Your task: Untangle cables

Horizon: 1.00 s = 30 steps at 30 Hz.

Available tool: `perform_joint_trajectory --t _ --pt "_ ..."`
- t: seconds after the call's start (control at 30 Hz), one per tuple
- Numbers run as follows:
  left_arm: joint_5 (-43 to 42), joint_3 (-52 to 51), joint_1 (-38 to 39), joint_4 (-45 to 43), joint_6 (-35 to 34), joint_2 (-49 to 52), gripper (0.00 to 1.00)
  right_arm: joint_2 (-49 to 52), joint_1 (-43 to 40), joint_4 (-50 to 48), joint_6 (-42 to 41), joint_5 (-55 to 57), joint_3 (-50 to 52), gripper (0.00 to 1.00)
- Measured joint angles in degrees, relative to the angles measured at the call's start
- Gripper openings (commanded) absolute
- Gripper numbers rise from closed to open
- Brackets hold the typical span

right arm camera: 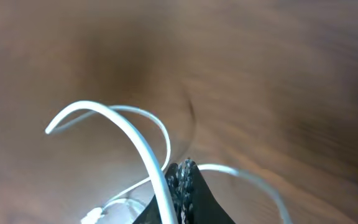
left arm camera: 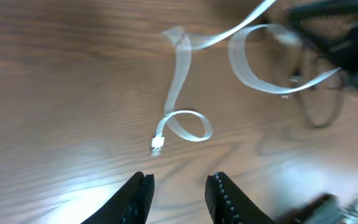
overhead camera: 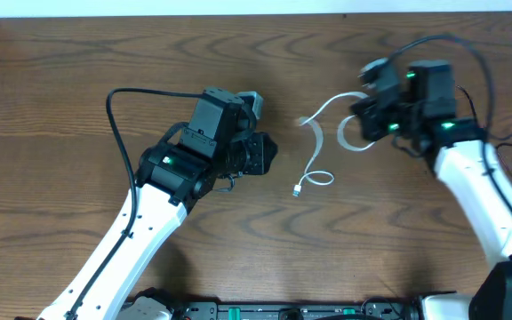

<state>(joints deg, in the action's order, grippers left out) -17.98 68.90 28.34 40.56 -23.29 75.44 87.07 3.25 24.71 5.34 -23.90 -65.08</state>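
Overhead | right gripper [overhead camera: 367, 111] at 2 o'clock is squeezed on the white cable [overhead camera: 313, 147] in the middle, carrying it quickly above the table | left gripper [overhead camera: 269, 153] at 9 o'clock sits with fingers apart, empty

White cable [left arm camera: 180, 68] on brown wood-grain table [overhead camera: 60, 89]; either side of the cable, left arm [overhead camera: 136, 227] and right arm [overhead camera: 478, 187] are white, black-wristed, green-lit.
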Motion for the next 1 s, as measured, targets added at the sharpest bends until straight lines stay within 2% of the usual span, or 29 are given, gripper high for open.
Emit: perform_joint_trajectory --t 0.27,0.5,0.67,0.83,0.87,0.9,1.0 --pt "3.3 0.0 0.0 0.9 0.0 0.0 0.33 -0.4 -22.8 -0.4 -14.1 3.0 -13.0 0.01" --pt "3.5 0.0 0.0 1.0 0.0 0.0 0.34 -1.1 -39.4 -1.9 -27.3 2.5 -16.6 0.01" --pt "4.7 0.0 0.0 1.0 0.0 0.0 0.34 -1.1 -42.6 1.4 -29.8 1.3 -16.6 0.01" --pt "10.2 0.0 0.0 1.0 0.0 0.0 0.34 -0.9 -41.6 4.3 -25.0 0.5 -16.6 0.03" --pt "11.7 0.0 0.0 1.1 0.0 0.0 0.34 -0.7 -41.2 5.0 -23.5 0.6 -16.6 0.07" --pt "12.9 0.0 0.0 1.2 0.0 0.0 0.34 -0.3 -40.7 5.9 -21.7 0.7 -16.6 0.18" --pt "16.5 0.0 0.0 1.7 0.0 0.0 0.34 1.6 -39.4 8.6 -17.9 2.1 -16.6 0.57"
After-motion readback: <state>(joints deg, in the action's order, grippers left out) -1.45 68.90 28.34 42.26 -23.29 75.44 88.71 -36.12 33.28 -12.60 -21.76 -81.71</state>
